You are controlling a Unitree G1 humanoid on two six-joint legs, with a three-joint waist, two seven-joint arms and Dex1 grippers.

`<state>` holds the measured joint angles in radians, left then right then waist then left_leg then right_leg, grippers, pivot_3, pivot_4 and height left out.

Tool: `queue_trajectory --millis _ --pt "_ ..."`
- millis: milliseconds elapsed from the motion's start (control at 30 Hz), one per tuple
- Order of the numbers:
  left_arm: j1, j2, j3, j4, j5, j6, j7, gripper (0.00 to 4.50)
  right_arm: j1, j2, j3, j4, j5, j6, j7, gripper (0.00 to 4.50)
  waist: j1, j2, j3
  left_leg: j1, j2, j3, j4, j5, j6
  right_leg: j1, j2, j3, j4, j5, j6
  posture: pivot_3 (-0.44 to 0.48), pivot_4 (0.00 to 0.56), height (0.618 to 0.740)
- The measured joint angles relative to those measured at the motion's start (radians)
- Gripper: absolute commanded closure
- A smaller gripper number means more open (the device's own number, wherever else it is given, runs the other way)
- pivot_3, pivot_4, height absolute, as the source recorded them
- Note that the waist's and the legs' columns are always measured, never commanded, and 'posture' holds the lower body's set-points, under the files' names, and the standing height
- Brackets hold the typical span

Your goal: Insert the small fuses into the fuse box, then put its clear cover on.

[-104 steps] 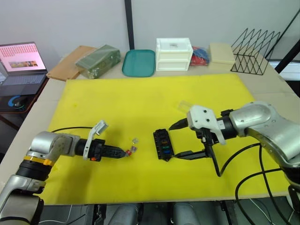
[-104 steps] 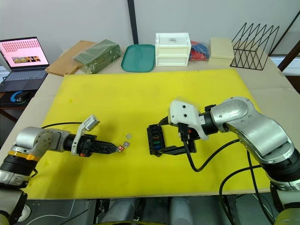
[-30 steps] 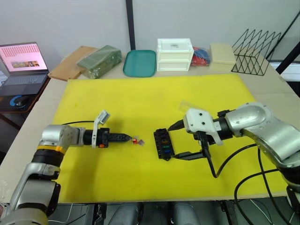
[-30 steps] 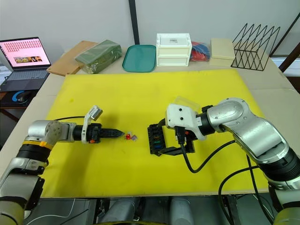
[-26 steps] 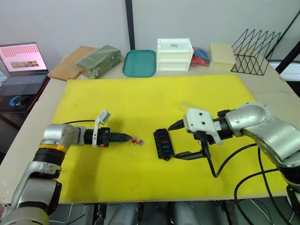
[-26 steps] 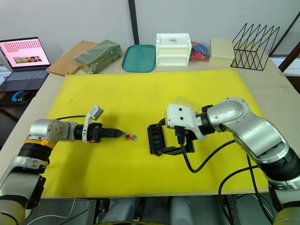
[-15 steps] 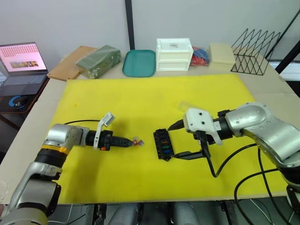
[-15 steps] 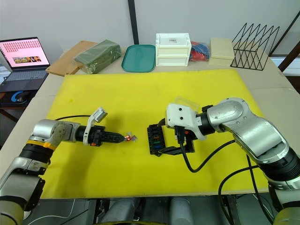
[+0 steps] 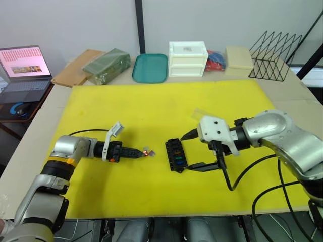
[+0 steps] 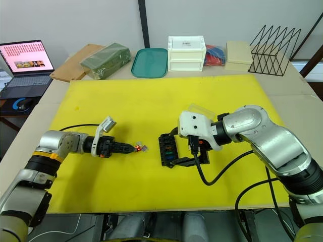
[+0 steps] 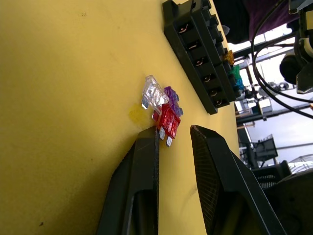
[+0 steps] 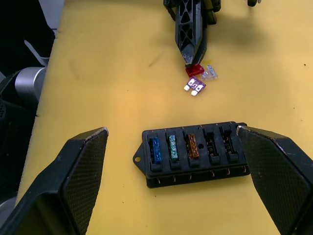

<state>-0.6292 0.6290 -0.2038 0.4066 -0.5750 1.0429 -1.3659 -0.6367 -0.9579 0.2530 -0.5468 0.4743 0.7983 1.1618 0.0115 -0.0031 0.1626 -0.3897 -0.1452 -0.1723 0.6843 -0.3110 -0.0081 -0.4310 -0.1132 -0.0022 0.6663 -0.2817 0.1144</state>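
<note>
1. We see the left gripper (image 10: 135, 148) reaching low over the yellow mat (image 10: 151, 101) toward the fuse box (image 10: 166, 149), forearm nearly level. Its two fingers are slightly apart, tips right at the red fuse (image 11: 167, 121); the wrist view shows one fingertip (image 11: 149, 139) touching or almost touching it, with nothing clamped.
2. The right gripper (image 9: 194, 150) lies on the other side of the fuse box, fingers spread wide, one at each end of the box, holding nothing. The clear cover (image 9: 202, 114) lies on the mat just behind this gripper's white housing.
3. Against the picture from 3.5 s ago, the left arm has stretched closer to the fuse box, and the loose fuses now lie nearer the box. The right arm and the box have stayed as they were. In the last half second hardly anything has changed.
4. The left wrist view separates three loose fuses beside the fuse box: the red one, a purple fuse (image 11: 172, 95) and a clear fuse (image 11: 152, 93), bunched together and touching.
5. The right wrist view shows the fuse box's upper row: a blue fuse (image 12: 155, 148), a green fuse (image 12: 174, 145) and a brown fuse (image 12: 191, 143) seated, with two slots next to them open.
</note>
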Motion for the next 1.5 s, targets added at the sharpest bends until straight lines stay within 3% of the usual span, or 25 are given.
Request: queue_trajectory --millis 133,233,267,700,1067,1233,1367,1500 --pt "0.004 0.0 0.002 -0.003 0.0 -0.003 0.0 3.46 0.0 0.0 0.0 0.0 -0.001 -0.001 0.001 0.0 0.0 0.0 0.0 0.0 0.0 0.0 0.0 0.0 0.0 0.0 0.0 0.0 0.0 0.0 0.0 0.0 0.15 0.74" --pt "0.008 0.0 0.003 -0.009 0.0 -0.003 0.003 4.36 0.0 0.0 0.0 0.0 -0.001 -0.003 0.002 0.0 0.0 0.0 0.0 0.0 0.0 0.0 0.0 0.0 0.0 0.0 0.0 0.0 0.0 0.0 0.0 0.0 0.15 0.74" --pt "0.009 0.0 0.003 -0.013 0.0 -0.003 0.002 4.43 0.0 0.0 0.0 0.0 -0.001 -0.004 0.002 0.0 0.0 0.0 0.0 0.0 0.0 0.0 0.0 0.0 0.0 0.0 0.0 0.0 0.0 0.0 0.0 0.0 0.15 0.74" --pt "0.039 0.005 0.027 -0.062 -0.005 0.022 0.023 4.43 0.0 0.0 0.007 0.0 -0.003 -0.007 0.002 0.0 -0.002 0.0 0.0 0.0 0.0 0.0 0.0 0.0 0.0 0.0 0.0 0.0 0.0 0.0 0.0 0.0 0.15 0.74" --pt "0.15 0.078 0.104 -0.259 -0.092 0.121 0.053 4.43 0.0 0.007 0.007 0.001 0.001 0.007 0.001 0.0 -0.027 0.0 0.0 0.0 0.0 0.0 -0.002 0.0 0.0 -0.001 0.0 0.001 0.0 0.0 0.0 0.0 0.15 0.74" --pt "0.185 0.067 0.224 -0.435 -0.191 0.118 0.093 4.43 -0.052 0.082 -0.048 0.018 0.144 0.181 -0.037 0.0 -0.021 -0.001 0.0 -0.001 0.0 0.0 -0.001 0.0 0.0 -0.001 0.0 0.001 -0.001 0.0 0.0 0.0 0.15 0.74" --pt "0.149 -0.011 0.322 -0.609 -0.284 0.062 0.168 4.43 -0.192 0.179 -0.168 0.072 0.34 0.403 -0.114 0.0 -0.017 -0.001 0.0 -0.001 0.0 0.0 -0.001 0.0 0.0 0.0 0.0 0.0 -0.001 0.0 0.0 0.0 0.15 0.74" --pt "0.138 -0.053 0.355 -0.697 -0.348 0.034 0.242 4.43 -0.242 0.2 -0.243 0.121 0.453 0.542 -0.181 0.0 -0.019 -0.001 0.0 -0.001 0.0 0.0 -0.001 0.0 0.0 0.0 0.0 0.0 -0.002 0.0 0.0 0.0 0.15 0.74"
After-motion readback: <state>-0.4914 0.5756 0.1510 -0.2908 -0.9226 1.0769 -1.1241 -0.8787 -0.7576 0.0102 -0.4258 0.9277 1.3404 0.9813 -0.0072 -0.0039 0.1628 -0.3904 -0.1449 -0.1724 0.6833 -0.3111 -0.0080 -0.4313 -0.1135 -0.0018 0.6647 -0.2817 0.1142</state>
